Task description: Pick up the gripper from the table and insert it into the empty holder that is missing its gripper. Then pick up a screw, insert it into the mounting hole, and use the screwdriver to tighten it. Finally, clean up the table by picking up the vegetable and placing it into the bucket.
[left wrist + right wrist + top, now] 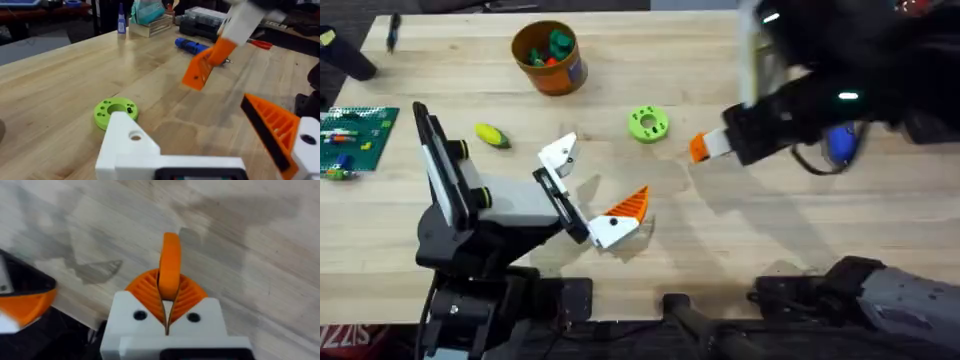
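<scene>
Right gripper [169,311] pinches the gripper [170,265] edge-on above the table [790,230], near the green disc [647,123], so we can slot it. Left gripper [582,194] sits spread, presenting the empty holder [559,153].

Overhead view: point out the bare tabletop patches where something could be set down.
The light wooden plank table lies bare right of the orange-tipped white finger base, and again between the orange-brown bucket and the right gripper. It is crowded around the bright green round disc and the tipless white finger base.
</scene>
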You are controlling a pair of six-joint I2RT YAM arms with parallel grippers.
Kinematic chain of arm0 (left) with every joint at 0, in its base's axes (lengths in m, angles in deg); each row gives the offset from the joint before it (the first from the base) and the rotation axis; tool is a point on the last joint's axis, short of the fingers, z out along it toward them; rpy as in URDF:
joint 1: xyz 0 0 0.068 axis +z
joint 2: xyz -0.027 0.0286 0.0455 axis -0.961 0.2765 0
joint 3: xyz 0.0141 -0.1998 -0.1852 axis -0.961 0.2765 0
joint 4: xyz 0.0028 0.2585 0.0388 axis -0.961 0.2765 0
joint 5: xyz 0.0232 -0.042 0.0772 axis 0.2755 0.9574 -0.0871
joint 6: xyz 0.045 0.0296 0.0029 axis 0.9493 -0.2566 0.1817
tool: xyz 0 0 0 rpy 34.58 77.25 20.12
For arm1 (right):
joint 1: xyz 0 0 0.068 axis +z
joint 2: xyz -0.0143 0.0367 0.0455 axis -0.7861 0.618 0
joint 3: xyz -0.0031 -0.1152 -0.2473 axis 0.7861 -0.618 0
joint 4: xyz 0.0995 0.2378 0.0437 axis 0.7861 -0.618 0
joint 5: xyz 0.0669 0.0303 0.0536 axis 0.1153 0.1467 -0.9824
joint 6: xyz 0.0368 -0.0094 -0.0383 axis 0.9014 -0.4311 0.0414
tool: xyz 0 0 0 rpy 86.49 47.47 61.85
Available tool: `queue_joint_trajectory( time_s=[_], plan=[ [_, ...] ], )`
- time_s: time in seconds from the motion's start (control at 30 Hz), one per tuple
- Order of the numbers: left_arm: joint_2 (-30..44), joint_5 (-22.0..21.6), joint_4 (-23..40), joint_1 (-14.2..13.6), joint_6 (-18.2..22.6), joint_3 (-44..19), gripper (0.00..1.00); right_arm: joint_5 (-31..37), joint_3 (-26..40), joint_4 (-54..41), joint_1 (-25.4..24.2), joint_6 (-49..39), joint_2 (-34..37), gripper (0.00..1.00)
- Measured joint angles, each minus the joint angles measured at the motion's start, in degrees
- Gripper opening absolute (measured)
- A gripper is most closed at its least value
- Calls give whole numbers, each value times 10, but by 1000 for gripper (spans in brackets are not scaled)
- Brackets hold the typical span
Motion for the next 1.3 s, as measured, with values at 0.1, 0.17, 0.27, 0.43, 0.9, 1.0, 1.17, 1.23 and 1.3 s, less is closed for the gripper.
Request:
queue_joint_trajectory(
  time_s=[0.1,0.17,0.27,0.43,0.9,1.0,1.17,1.23,1.3],
  plan=[
    [0,0,0,0,0,0,986,-12,2,14,0,8,-49,13],
    [0,1,0,0,0,0,986,-33,0,42,-3,12,-67,13],
    [0,9,1,0,0,0,986,-89,-23,101,-19,13,-77,13],
    [0,37,5,0,18,0,986,-245,-106,191,-90,0,-58,13],
    [0,88,11,0,42,0,985,-698,-138,321,-187,-104,143,11],
    [0,90,11,0,43,0,985,-759,-138,334,-172,-122,193,11],
    [0,90,11,0,43,0,985,-801,-139,329,-146,-152,234,10],
    [0,90,11,0,43,0,985,-809,-139,330,-136,-157,237,10],
    [0,90,11,0,43,0,985,-816,-139,331,-127,-160,237,10]
  ],
)
